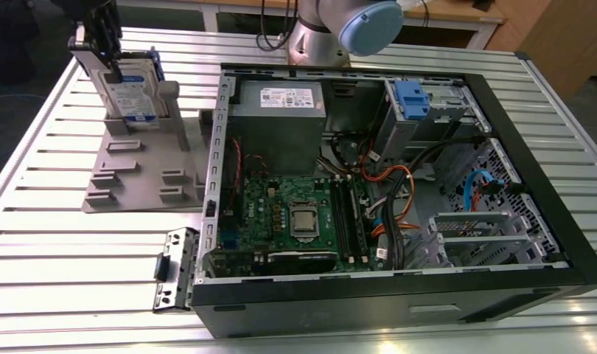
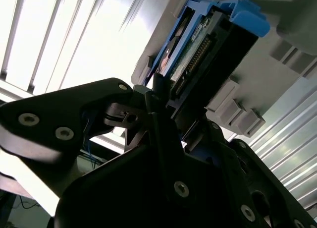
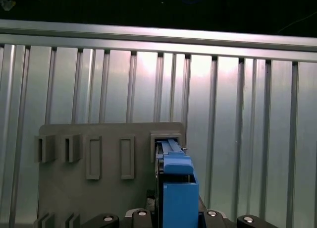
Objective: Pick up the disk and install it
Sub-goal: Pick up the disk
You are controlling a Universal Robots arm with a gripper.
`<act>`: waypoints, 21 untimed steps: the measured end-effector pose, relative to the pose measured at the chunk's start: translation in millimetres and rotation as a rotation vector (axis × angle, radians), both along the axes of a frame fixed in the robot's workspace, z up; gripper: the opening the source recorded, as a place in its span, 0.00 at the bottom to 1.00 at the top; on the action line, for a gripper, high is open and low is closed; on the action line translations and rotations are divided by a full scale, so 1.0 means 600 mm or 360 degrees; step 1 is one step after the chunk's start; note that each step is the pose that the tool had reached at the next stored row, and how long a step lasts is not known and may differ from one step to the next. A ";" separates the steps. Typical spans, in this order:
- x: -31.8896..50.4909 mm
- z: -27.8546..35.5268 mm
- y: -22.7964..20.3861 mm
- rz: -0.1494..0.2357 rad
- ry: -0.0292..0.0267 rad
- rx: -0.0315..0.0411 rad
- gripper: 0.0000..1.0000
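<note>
**Gripper clamped on the disk at the rack**

Gripper (image 1: 100, 40) fingers are closed narrow on the disk (image 1: 131, 85), which stands on edge at the far end of the grey rack (image 1: 141, 173). That is out at ten o'clock from the open computer case (image 1: 574, 251) in the exterior view. Over to the second wrist view: a dark fingertip (image 2: 154, 91) sits flat against the side of the disk (image 2: 198, 54), with the blue carrier wrapped round it and the connector pins on show. The first wrist view looks straight along the carrier's blue edge (image 3: 176, 183) towards a rack slot (image 3: 167, 139), with the slatted table (image 3: 247, 114) shining beyond.

By my reading this is the pick-up step, grip made and install not yet begun. Whether the lower edge has cleared the slot, I cannot tell. The drive cage (image 1: 427, 110) with its blue latch (image 1: 409, 94) waits at one o'clock inside the case, well apart from the disk.

Any move from here calls for a firm hold and a straight pull along the slot, so the carrier doesn't snag the rack walls. Clearance over the case rim matters too.
</note>
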State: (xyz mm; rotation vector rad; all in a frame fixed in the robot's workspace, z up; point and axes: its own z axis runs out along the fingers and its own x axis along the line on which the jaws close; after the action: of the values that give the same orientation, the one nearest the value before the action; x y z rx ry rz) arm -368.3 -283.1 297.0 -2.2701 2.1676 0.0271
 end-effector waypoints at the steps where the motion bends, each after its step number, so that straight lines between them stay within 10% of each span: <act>1: 0.000 0.001 0.0000 0.0000 -0.00001 0.0000 0.36; 21: 0.000 0.022 0.0000 0.0000 0.00003 0.0000 0.36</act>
State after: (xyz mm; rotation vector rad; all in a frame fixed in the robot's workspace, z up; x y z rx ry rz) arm -368.3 -283.1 309.9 -2.2702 2.1677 0.0272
